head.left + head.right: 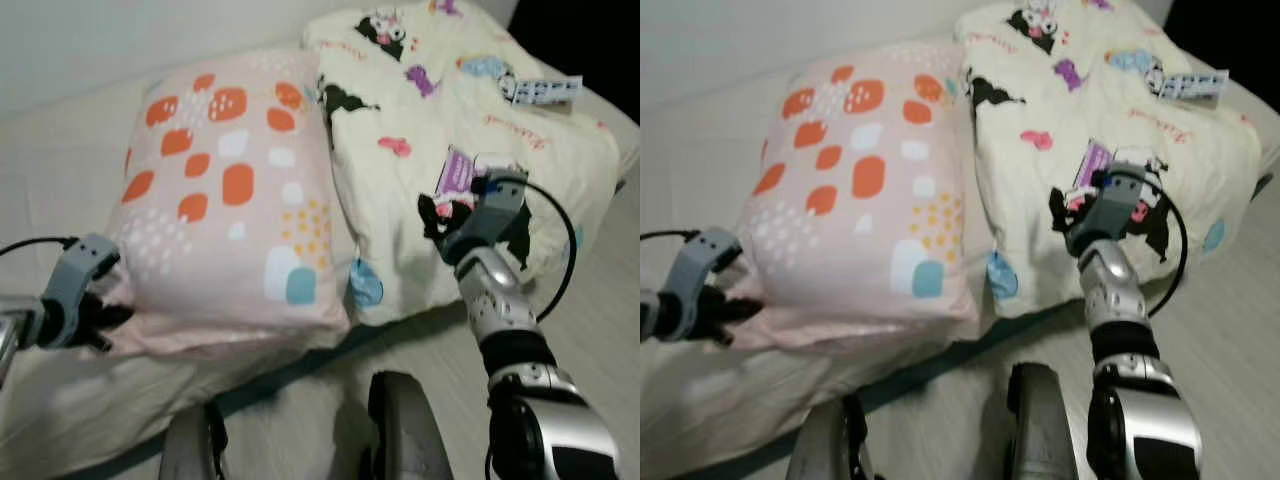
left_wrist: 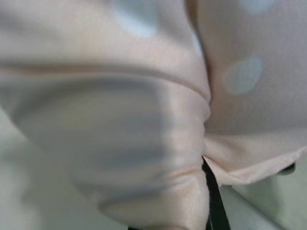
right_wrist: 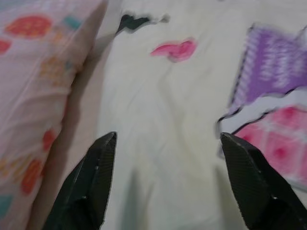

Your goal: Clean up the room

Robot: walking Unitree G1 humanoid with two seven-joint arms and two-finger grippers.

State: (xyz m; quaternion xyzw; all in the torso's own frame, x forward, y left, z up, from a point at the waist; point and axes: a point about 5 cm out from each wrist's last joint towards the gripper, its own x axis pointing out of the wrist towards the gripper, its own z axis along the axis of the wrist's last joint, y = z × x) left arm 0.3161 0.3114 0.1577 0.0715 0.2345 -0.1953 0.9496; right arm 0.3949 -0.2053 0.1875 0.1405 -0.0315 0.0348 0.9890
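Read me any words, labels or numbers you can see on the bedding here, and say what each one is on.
None can be read.
Cream cartoon quilt: pink script words, too blurred to read.
Purple patch on the quilt: rows of marks, too blurred to read.
Pink pillow: only coloured blobs and dots, no text.

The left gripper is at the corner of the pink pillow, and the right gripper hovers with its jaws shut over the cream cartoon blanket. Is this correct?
Not quite. The left gripper is indeed at the corner of the pink pillow, but the right gripper hovers over the cream cartoon blanket with its jaws open, not shut. The right wrist view shows the two black fingers spread wide apart.
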